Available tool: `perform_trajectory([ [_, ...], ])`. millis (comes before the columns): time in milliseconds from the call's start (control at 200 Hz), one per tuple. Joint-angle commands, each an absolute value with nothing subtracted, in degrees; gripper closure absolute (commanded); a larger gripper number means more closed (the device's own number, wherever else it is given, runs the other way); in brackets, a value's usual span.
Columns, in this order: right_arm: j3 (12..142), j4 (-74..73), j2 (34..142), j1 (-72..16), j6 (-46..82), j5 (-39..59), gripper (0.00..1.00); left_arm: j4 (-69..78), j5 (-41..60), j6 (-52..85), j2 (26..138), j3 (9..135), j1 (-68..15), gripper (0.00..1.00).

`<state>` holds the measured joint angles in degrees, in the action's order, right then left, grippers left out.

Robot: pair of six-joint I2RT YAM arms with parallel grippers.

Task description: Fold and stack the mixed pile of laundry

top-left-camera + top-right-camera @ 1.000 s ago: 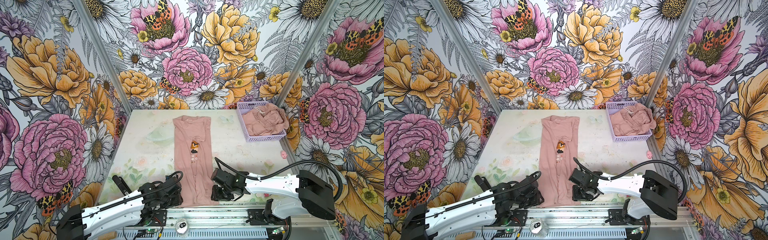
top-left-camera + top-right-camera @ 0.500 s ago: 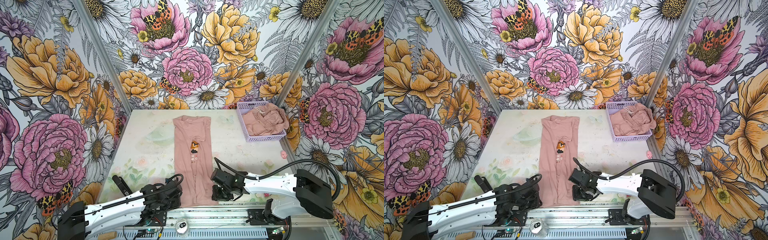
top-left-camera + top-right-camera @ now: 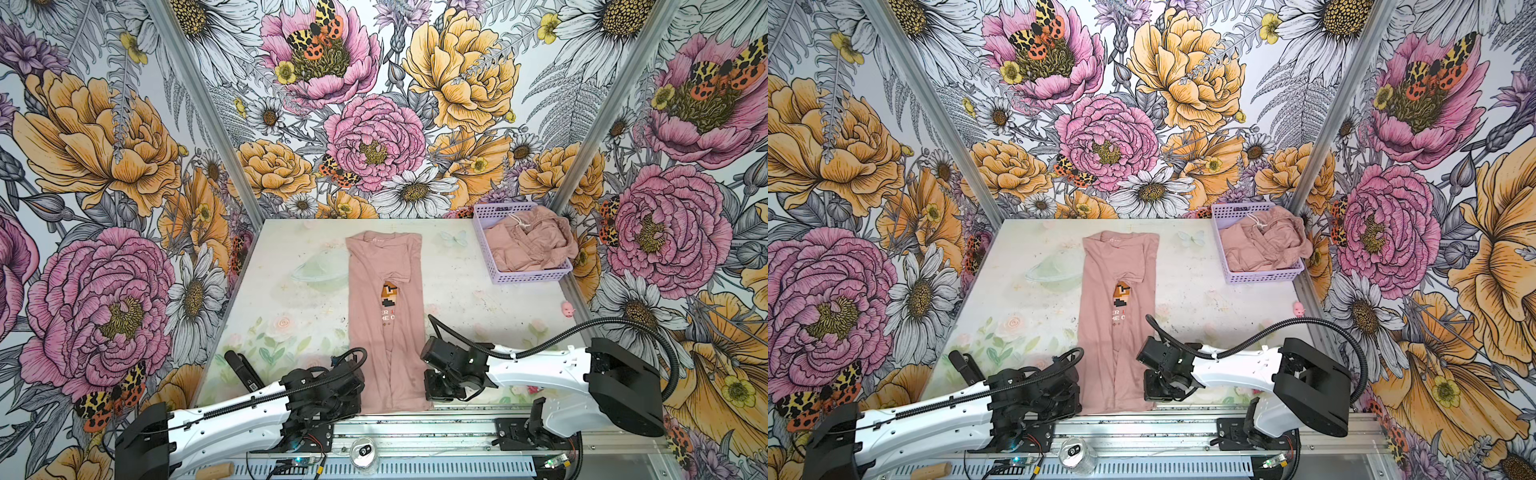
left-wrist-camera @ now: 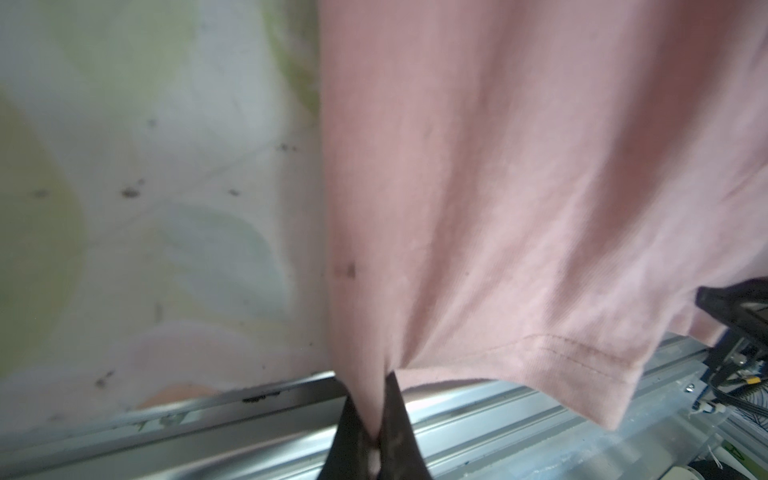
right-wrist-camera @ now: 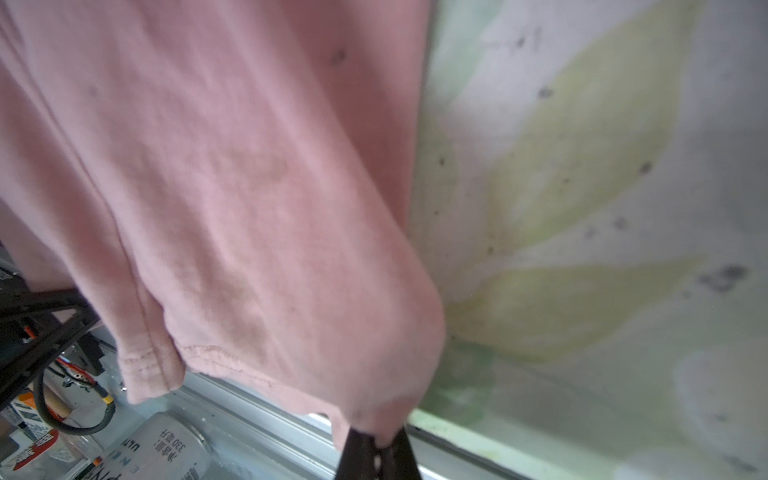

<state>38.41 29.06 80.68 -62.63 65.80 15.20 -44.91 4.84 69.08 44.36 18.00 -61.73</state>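
Pink T-shirt (image 3: 386, 316) folded lengthwise along the bench (image 3: 457, 299) middle, left gripper (image 4: 376, 436) pinched its near hem corner, right gripper (image 5: 380, 451) pinched the other corner, drawstring piece (image 3: 528, 245) lay in lilac basket (image 3: 532, 275)

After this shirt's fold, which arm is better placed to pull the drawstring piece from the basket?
Probably right: the basket holding the drawstring piece sits on the right arm's side; the left arm would have to reach across the T-shirt.

Printed table (image 3: 457, 291): T-shirt (image 3: 368, 316) lengthwise centre; lilac basket (image 3: 532, 276) far-right corner; pink toy (image 3: 567, 308) right edge.
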Motion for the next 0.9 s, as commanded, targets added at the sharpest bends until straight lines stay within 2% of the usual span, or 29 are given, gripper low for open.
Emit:
perform_trajectory([
  [0,40.45,30.65,76.65,-62.19,67.15,14.94,1.00,-48.67,1.72,67.75,42.20,22.40,-59.44,1.00],
  [185,45.73,35.43,74.16,-58.97,65.41,16.87,1.00,-51.75,6.15,61.31,40.35,28.05,-49.88,1.00],
  [405,53.65,39.18,75.97,-50.57,59.06,21.39,1.00,-54.28,13.27,47.30,50.73,40.25,-37.66,1.00],
  [600,62.47,42.21,83.16,-41.90,50.52,25.79,1.00,-55.88,18.55,36.18,62.48,51.39,-28.32,1.00],
  [896,78.71,44.95,99.36,-31.06,40.54,29.08,1.00,-56.97,19.74,24.74,80.77,65.19,-17.43,1.00],
])
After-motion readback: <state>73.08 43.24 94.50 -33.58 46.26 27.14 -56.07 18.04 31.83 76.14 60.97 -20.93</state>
